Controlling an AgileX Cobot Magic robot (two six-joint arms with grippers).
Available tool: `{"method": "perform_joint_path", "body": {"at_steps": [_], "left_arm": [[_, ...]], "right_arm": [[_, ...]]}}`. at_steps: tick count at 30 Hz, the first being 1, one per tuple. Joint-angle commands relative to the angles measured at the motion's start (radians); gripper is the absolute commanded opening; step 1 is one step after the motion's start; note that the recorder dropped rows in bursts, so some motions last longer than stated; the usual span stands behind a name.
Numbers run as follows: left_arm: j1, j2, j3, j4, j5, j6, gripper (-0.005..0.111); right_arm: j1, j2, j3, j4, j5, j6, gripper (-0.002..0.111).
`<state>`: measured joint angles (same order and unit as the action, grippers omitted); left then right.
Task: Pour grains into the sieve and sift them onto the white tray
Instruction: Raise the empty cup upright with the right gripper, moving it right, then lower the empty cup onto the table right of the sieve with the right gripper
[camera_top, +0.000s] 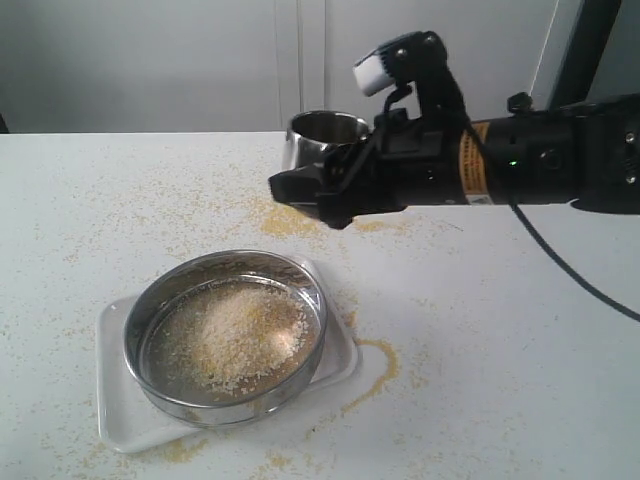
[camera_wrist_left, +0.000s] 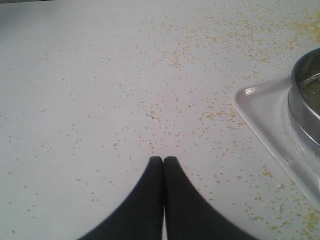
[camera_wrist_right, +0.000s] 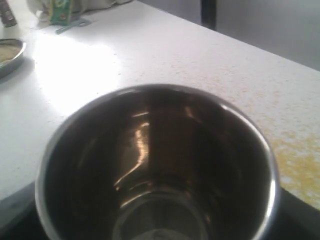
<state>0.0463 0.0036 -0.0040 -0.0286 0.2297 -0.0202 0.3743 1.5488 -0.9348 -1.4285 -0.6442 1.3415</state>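
The sieve (camera_top: 135, 340) sits on the white tray (camera_top: 120, 400) at the front left, with a heap of grains (camera_top: 235, 335) on its mesh. Behind it, my right gripper (camera_top: 300, 195) reaches in from the right and is shut on the small steel cup (camera_top: 325, 128), which stands upright. In the right wrist view the cup (camera_wrist_right: 150, 150) is empty, and dark fingers (camera_wrist_right: 300, 210) flank its wall. My left gripper (camera_wrist_left: 163, 159) is shut and empty, low over the table beside the tray's corner (camera_wrist_left: 260, 110) and the sieve's rim (camera_wrist_left: 302, 95). It is out of the exterior view.
Spilled grains lie thick on the table under the right gripper (camera_top: 285, 220) and beside the tray (camera_top: 378, 365), with a thin scatter elsewhere (camera_wrist_left: 210, 115). A green packet (camera_wrist_right: 62, 12) lies at the table's far corner. The right arm's cable (camera_top: 570, 270) hangs over the table.
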Motion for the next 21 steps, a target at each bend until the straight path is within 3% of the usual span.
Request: {"method": "perform_joint_path", "body": {"at_steps": [1, 7, 13, 21], "left_arm": [[0.002, -0.004, 0.004, -0.008, 0.002, -0.002, 0.001], [0.002, -0.004, 0.004, -0.008, 0.002, -0.002, 0.001], [0.002, -0.004, 0.004, -0.008, 0.002, -0.002, 0.001], [0.002, -0.004, 0.004, -0.008, 0.002, -0.002, 0.001]], "right_arm": [[-0.110, -0.011, 0.012, 0.007, -0.005, 0.019, 0.000], [-0.243, -0.011, 0.077, 0.139, 0.150, 0.007, 0.000], [-0.266, 0.024, 0.201, 0.570, 0.037, -0.404, 0.000], [-0.266, 0.144, 0.227, 0.786, 0.032, -0.695, 0.000]]}}
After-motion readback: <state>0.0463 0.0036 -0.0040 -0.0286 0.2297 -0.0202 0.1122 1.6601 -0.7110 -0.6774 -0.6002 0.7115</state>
